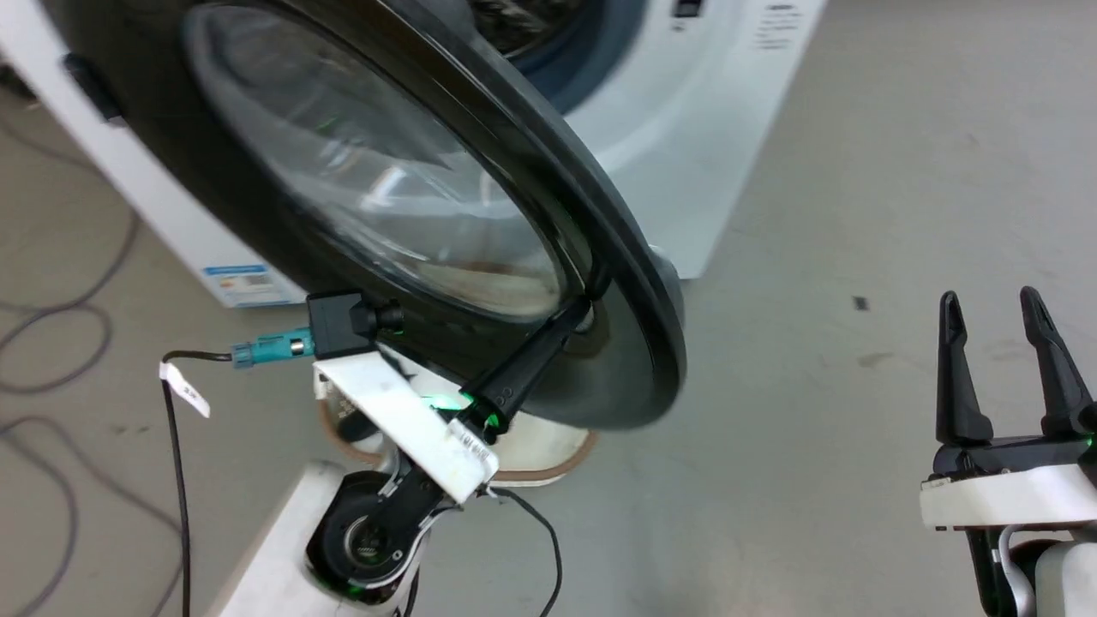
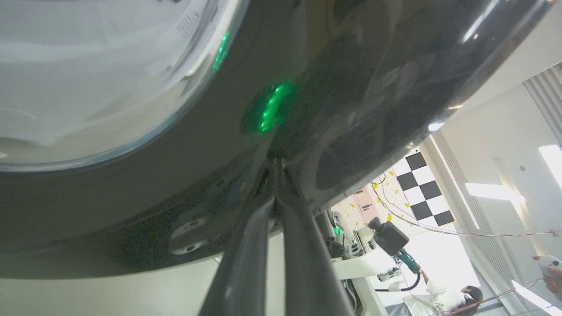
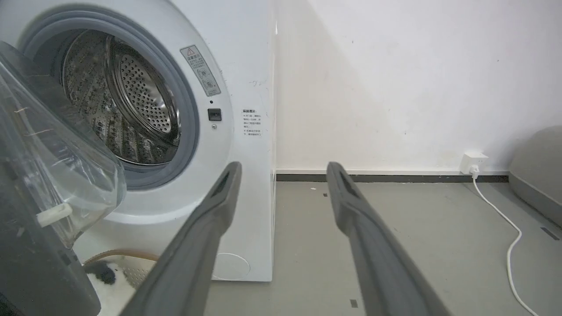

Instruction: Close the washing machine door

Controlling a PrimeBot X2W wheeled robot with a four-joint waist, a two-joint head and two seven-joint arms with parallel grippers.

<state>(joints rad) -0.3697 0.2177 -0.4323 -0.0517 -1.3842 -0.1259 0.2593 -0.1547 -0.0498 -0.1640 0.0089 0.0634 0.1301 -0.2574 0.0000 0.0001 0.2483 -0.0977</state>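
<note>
The washing machine door (image 1: 386, 171), black-rimmed with a bulging glass window, stands swung partway out from the white washing machine (image 1: 686, 128). My left gripper (image 1: 578, 313) is shut, its tips pressed against the door's glossy black outer face (image 2: 351, 87) near the lower rim, below the glass. In the left wrist view the two fingers (image 2: 298, 228) meet at the tips on that surface. My right gripper (image 1: 994, 300) hangs open over the floor at the lower right, holding nothing. Its view shows the steel drum (image 3: 127, 101), the grey-blue gasket and the door's glass bowl (image 3: 44, 175) at the left.
Grey cables (image 1: 51, 343) lie on the floor at the left. A white round basket with a brown rim (image 1: 548, 446) sits under the door. A wall socket with a white cord (image 3: 472, 162) and a grey rounded object (image 3: 540, 166) are to the machine's right. A person's hand (image 2: 549, 267) shows far off.
</note>
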